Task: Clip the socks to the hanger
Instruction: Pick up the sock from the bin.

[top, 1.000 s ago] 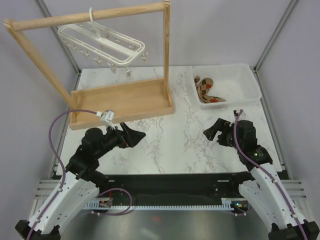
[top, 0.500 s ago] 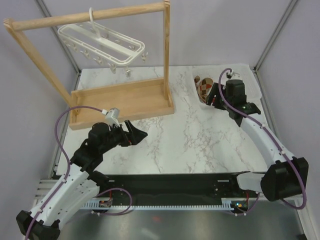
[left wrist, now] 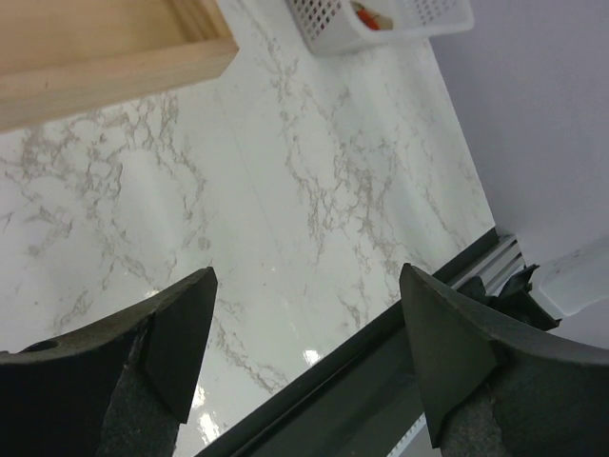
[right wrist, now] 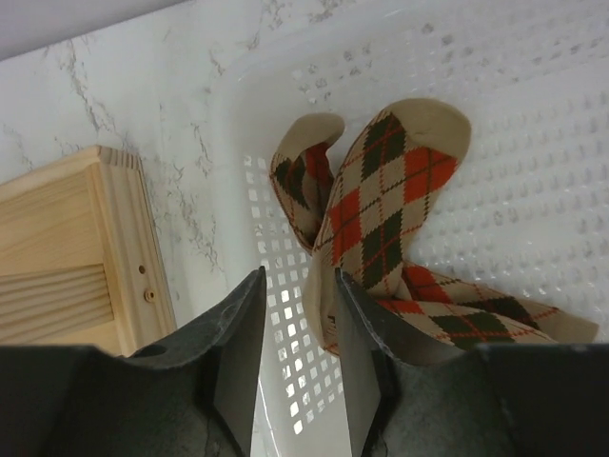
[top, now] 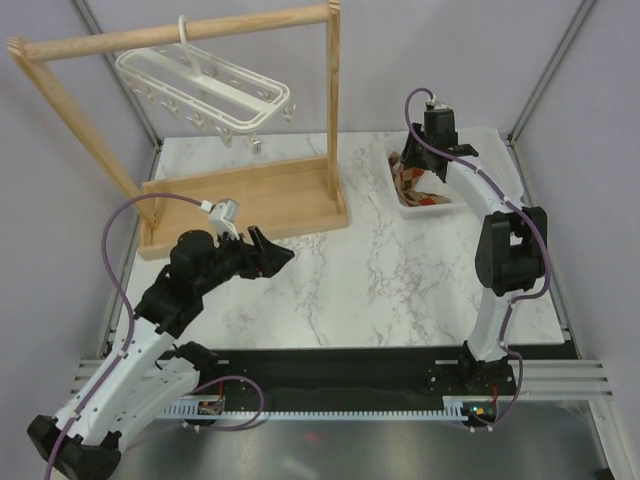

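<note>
The argyle socks point(right wrist: 381, 209) lie crossed inside the white perforated basket point(right wrist: 533, 143). The right gripper point(right wrist: 297, 286) hangs over the basket's side wall, jaws partly open above a sock's edge — it grips nothing. The left gripper point(left wrist: 306, 276) gapes wide and empty, well apart from the basket — as is the hanger point(top: 265, 97).

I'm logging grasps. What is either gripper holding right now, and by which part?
Left gripper holds nothing, open above the table. Right gripper holds nothing, partly open above the socks in the basket.
</note>
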Controlling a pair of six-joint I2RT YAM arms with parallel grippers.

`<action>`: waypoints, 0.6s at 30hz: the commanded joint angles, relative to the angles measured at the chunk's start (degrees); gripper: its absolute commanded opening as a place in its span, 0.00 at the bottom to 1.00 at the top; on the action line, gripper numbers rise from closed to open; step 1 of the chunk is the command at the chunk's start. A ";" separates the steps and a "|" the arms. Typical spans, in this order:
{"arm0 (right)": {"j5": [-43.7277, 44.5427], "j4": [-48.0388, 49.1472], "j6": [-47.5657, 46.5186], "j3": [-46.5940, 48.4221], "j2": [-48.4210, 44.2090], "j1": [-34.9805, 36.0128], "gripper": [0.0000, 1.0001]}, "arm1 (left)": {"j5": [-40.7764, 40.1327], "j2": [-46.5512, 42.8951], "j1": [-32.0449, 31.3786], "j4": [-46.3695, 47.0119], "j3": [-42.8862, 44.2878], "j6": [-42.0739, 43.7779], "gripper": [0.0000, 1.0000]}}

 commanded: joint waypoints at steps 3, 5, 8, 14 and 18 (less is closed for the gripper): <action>-7.87 0.51 -1.02 2.20 -0.23 -0.09 0.49 | -2.73 0.79 -0.01 1.46 13.36 13.92 0.80; -9.46 1.38 -1.27 -0.09 -3.04 0.52 0.53 | -2.30 -0.09 -0.01 1.55 17.05 16.02 0.73; -11.48 1.47 -2.94 -4.40 -8.66 2.19 0.59 | -2.03 -3.24 -0.10 1.38 19.52 16.74 0.73; -24.21 4.54 -3.83 -14.42 -23.42 8.86 0.60 | -7.04 -3.53 -0.01 -4.06 28.13 20.25 0.78; -37.04 12.26 -2.17 -16.62 -28.00 17.64 0.54 | -4.93 -0.54 -0.01 -5.30 34.81 22.45 0.75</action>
